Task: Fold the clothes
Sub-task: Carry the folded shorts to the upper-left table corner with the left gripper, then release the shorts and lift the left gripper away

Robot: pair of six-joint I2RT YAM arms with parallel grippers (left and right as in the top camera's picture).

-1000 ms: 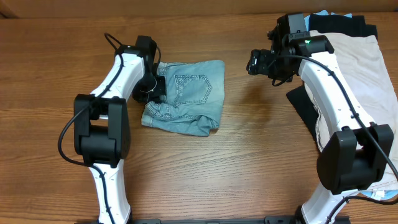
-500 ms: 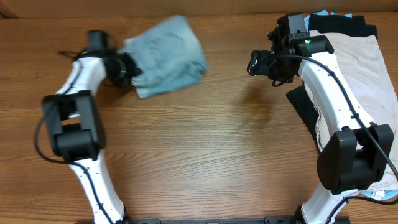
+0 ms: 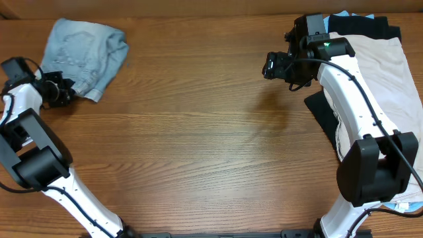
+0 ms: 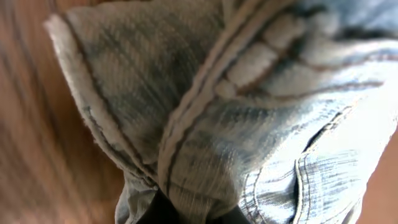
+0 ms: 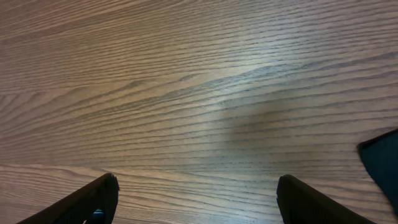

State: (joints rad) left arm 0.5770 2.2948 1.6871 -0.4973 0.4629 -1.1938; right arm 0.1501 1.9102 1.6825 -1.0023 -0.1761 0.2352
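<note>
1. My left fingers (image 3: 61,93) are clamped on a folded edge of the light-wash blue denim shorts (image 3: 82,49). In my left wrist view the cloth fills nearly everything: a thick stitched seam and a frayed pale hem, right up against the camera.
2. Just beyond that grip, the shorts lie in a loose, rumpled bundle on the brown wood-grain counter (image 3: 198,132), at its far left corner. My left arm reaches out to that side.
3. My right fingers (image 3: 271,67) are spread apart with nothing between them. They hang above bare wood right of centre. A dark cloth corner (image 5: 382,162) shows at the right edge of my right wrist view.
4. Further right, past my right arm, the other clothes sit in a heap. The flat beige shorts (image 3: 390,66) lie on top and take up most of it.
5. At the far right corner a black garment (image 3: 363,26) lies by the top edge of the beige shorts. A strip of sky-blue garment (image 3: 344,14) shows behind it.
</note>
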